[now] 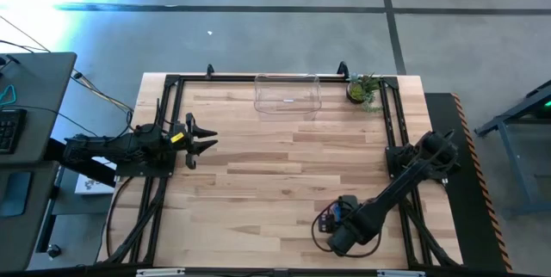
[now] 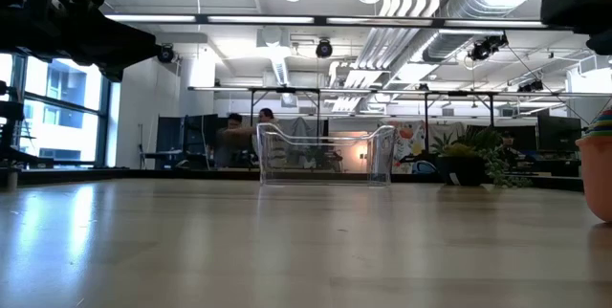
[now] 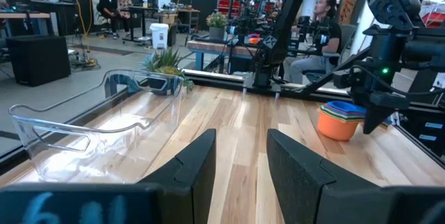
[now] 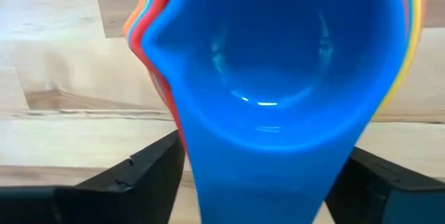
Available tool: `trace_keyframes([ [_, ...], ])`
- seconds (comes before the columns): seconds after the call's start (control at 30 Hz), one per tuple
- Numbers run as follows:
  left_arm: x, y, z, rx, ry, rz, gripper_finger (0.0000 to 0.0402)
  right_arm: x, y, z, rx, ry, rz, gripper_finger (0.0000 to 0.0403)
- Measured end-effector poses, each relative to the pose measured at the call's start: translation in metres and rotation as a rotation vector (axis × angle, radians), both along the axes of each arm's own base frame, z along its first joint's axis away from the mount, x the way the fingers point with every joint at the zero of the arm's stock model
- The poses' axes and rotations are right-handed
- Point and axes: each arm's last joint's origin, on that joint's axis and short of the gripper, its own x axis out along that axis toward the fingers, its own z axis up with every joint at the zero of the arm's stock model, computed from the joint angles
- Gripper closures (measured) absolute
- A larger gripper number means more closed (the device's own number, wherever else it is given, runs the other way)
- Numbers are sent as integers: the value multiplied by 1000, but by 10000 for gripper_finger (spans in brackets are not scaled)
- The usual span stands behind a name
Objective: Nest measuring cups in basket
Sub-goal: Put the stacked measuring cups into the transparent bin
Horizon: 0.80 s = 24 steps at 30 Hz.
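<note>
we're right over the measuring cups point(image 4: 278, 78) now, a nested stack with the blue one on top, sitting on the table point(image 1: 258, 182) near the front right edge. our right gripper point(image 1: 344, 230) hangs just above it, fingers spread wide either side of the blue handle, nothing clamped yet. the basket point(image 1: 287, 94) sits well apart at the far edge, just beside the little potted plant point(image 1: 363, 89).

risks, as we judge them: the stack is loose plastic, so if we pinch only the top cup's handle we may lift blue alone and leave the rest behind. close off-centre and the whole stack could skid or tip. then it's a long carry across; a weak hold could shed cups on the way, and a careless approach could nudge the plant.

our left gripper point(image 3: 240, 165) waits at the left side, fingers apart and empty.
</note>
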Motion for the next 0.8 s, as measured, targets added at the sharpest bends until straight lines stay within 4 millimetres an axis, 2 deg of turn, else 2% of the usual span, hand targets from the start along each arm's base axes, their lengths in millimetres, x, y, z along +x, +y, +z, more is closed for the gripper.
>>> trace_keyframes([
  [0.47, 0, 0, 0, 0, 0, 0, 284, 4, -3, 0, 2, -1, -14, 238],
  [0.8, 0, 0, 0, 0, 0, 0, 284, 3, -4, 0, 6, 6, -11, 255],
])
